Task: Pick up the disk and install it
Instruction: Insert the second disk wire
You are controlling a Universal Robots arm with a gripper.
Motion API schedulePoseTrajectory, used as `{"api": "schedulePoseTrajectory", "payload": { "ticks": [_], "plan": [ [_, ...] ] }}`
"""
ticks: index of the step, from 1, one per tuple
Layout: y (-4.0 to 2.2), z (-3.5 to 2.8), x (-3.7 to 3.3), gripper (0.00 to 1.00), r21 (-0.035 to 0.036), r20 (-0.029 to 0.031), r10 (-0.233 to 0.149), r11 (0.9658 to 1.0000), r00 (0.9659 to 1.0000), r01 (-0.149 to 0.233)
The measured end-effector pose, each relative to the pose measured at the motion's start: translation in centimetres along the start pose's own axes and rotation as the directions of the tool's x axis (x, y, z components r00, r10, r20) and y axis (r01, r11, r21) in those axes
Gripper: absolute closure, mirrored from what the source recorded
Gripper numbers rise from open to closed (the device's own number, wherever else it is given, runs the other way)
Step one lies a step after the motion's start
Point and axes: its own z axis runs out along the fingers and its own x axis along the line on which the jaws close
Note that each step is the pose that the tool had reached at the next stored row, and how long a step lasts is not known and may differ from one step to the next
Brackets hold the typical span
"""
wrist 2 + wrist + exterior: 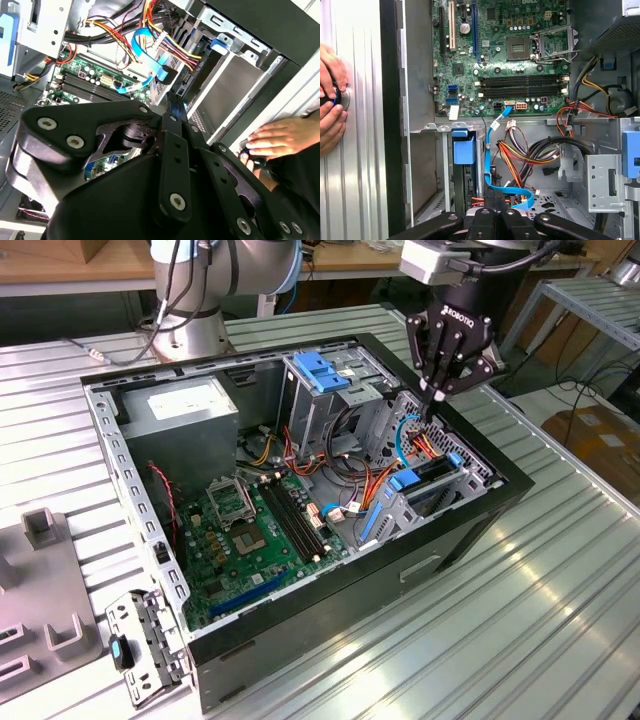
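A ribbed metal table [560, 590] carries the open computer case [470, 530], a grey fixture block [40, 610] and what looks like a loose metal bracket [145, 645]

exterior: high, oblique on open case [300, 490] | wrists: close, perhaps downward, share motherboard [505, 55]

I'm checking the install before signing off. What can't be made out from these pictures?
1. Whether the disk is fully seated: in the first wrist view, the gripper covers the bay's end.
2. What the person's hands press: in the first wrist view, they cover it and the picture edge cuts them.
3. The disk's label: in the exterior view, the drive cage hides it.
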Motion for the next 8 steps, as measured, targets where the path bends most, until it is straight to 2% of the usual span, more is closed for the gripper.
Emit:
{"api": "schedulePoseTrajectory", "payload": {
  "ticks": [1, 2, 3, 4, 5, 8],
  "plan": [
    [-0.01, -0.01, -0.27, 0.89, -0.0005, -0.0118, 0.0, 1.0, 0.9999, 0.0],
    [-0.01, -0.03, -0.63, 0.89, -0.0013, -0.0283, 0.0, 1.0, 0.9996, 0.0],
    [0.01, -0.03, -0.94, 0.89, -0.0019, -0.0424, 0.0, 1.0, 0.9991, 0.0],
    [0.01, -0.03, -1.05, 0.89, -0.0023, -0.0496, 0.0, 1.0, 0.9988, 0.0],
    [0.01, -0.04, -1.08, 0.89, -0.0032, -0.054, 0.0, 1.0, 0.9985, 0.0],
    [0.02, -0.04, -1.07, 0.89, -0.004, -0.0545, -0.001, 1.0, 0.9985, 0.0]
  ]
}}
